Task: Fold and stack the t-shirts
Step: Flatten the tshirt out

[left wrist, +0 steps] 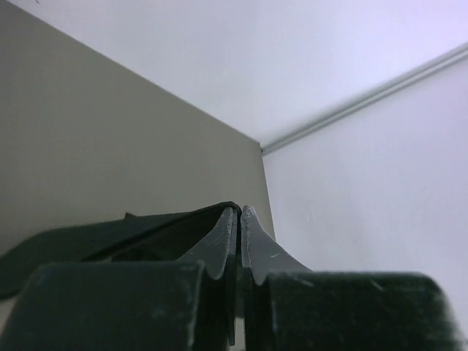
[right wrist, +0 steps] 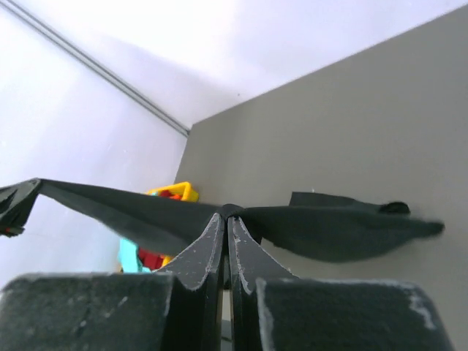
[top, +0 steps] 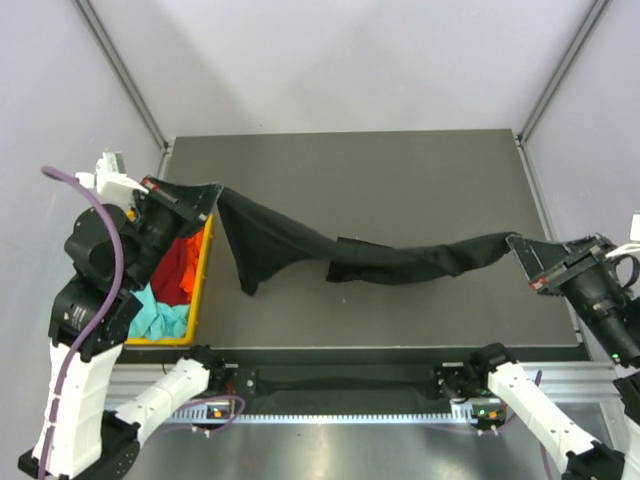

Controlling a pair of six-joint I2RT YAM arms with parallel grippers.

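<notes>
Left gripper (top: 208,196) and right gripper (top: 522,248) are both clamped on the black t-shirt (top: 400,262), and we have it strung across the table (top: 400,170), middle sagging: light, limp cloth, so we judge hems and corners the places to pinch.

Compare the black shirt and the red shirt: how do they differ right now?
The black shirt is stretched long across the table; the red shirt lies bunched in the yellow basket. The black shirt is gripped at both ends by the left pincer and right pincer; the red shirt is untouched. Shared: neither is folded yet.
</notes>
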